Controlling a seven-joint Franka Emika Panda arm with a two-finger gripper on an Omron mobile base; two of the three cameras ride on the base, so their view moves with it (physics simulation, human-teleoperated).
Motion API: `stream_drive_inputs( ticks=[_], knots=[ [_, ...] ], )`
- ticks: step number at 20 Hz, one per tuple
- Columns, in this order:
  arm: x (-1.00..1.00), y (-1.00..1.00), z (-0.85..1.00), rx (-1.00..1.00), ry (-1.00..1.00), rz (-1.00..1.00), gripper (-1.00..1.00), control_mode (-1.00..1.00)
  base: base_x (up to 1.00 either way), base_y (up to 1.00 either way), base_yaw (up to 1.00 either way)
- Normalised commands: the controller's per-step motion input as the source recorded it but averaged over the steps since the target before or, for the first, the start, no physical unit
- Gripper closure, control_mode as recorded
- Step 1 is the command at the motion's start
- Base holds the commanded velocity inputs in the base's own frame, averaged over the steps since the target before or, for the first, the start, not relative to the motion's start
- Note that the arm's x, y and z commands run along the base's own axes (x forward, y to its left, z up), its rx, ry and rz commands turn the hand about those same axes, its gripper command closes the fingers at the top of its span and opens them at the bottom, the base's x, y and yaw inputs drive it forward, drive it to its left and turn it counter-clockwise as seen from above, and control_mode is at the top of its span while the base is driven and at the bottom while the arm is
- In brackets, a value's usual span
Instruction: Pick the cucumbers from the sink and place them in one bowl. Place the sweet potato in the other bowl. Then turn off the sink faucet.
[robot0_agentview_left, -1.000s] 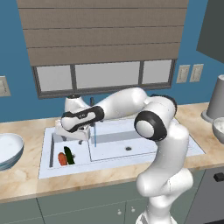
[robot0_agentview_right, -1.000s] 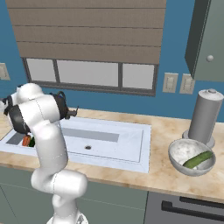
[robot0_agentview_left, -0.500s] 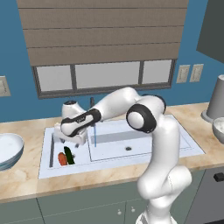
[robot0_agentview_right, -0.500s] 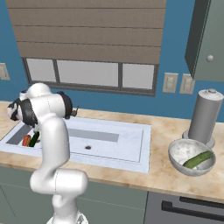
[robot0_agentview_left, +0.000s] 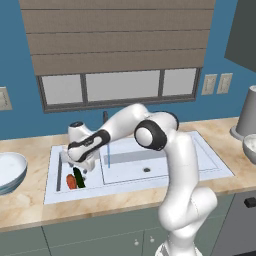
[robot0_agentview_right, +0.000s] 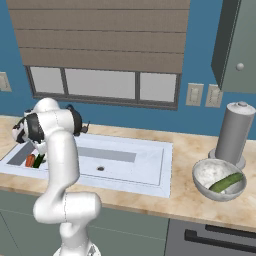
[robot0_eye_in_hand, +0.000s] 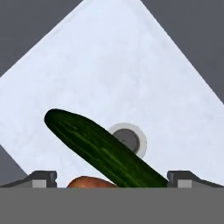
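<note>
Hovering released and wide, the fingers (robot0_eye_in_hand: 112, 177) are straddling the dark green elongated cucumber (robot0_eye_in_hand: 103, 150), which is lying in the small basin of the pale blue-white sink (robot0_agentview_left: 150, 162) beside the stubby orange-red sweet potato (robot0_agentview_left: 71, 181). Closing across its middle, clear of the potato, looks best. The round grey-white bowl (robot0_agentview_right: 202, 180) is holding 1 lighter cucumber (robot0_agentview_right: 225, 182); the wide white bowl (robot0_agentview_left: 12, 170) appears empty.

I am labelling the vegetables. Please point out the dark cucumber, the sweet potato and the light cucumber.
dark cucumber (robot0_eye_in_hand: 105, 151): hand view, middle of its body.
sweet potato (robot0_agentview_left: 71, 181): left base view, its middle.
light cucumber (robot0_agentview_right: 225, 183): right base view, its middle, in the bowl.
</note>
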Motion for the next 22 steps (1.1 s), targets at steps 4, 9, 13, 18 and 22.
stream_drive_inputs(
  ticks=[4,9,13,18,22],
  knots=[
    [0.12,0.00,-0.35,0.00,0.03,-0.09,-1.00,-1.00,0.00,0.00,0.00],
    [0.09,0.01,-0.36,0.00,0.02,-0.08,-1.00,-1.00,0.00,0.00,0.00],
    [0.01,0.02,-0.39,0.00,0.02,-0.04,-1.00,-1.00,0.00,0.00,0.00],
    [0.00,0.09,-0.50,0.00,0.00,0.00,-1.00,-1.00,0.00,0.00,0.00],
    [-0.25,0.00,-0.79,0.00,0.04,0.00,1.00,-1.00,0.00,0.00,0.00]
  ],
)
